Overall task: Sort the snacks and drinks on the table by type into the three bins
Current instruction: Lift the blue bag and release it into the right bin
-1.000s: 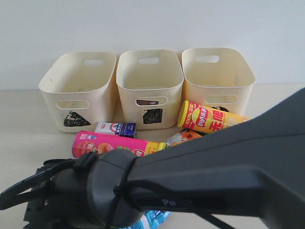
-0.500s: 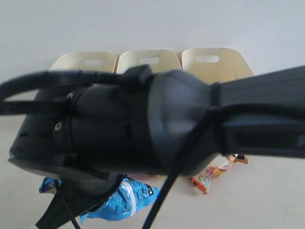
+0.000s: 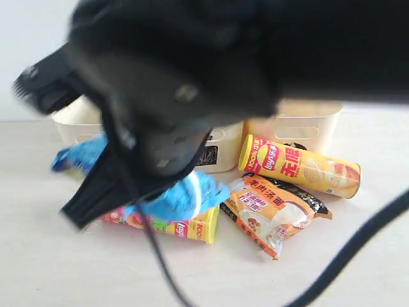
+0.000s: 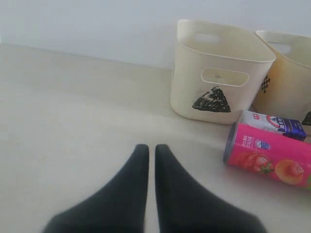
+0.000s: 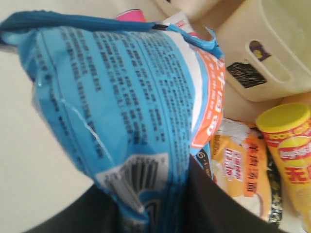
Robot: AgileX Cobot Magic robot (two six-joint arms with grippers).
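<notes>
While the left claw point(image 4: 151, 148) sits pinched shut over the bare desk point(image 4: 73, 121) near the triangle-marked bin point(image 4: 194, 87), the right claw point(image 5: 155, 213) is clamped on the blue bag point(image 3: 185, 198), which is lifted with its long axis running left to right. Under it the pink chip tube point(image 3: 172, 227) lies lengthwise left to right, yellow end rightward. Next the orange-white bag point(image 3: 268, 214) lies flat, and the yellow-orange tube point(image 3: 300, 166) lies on its side, cap leftward.

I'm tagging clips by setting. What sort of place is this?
Likely a lab test bench: a plain pale table against a blank wall, a cream bin scribbled with a triangle, and snack packs like the yellow chip tube laid out.
</notes>
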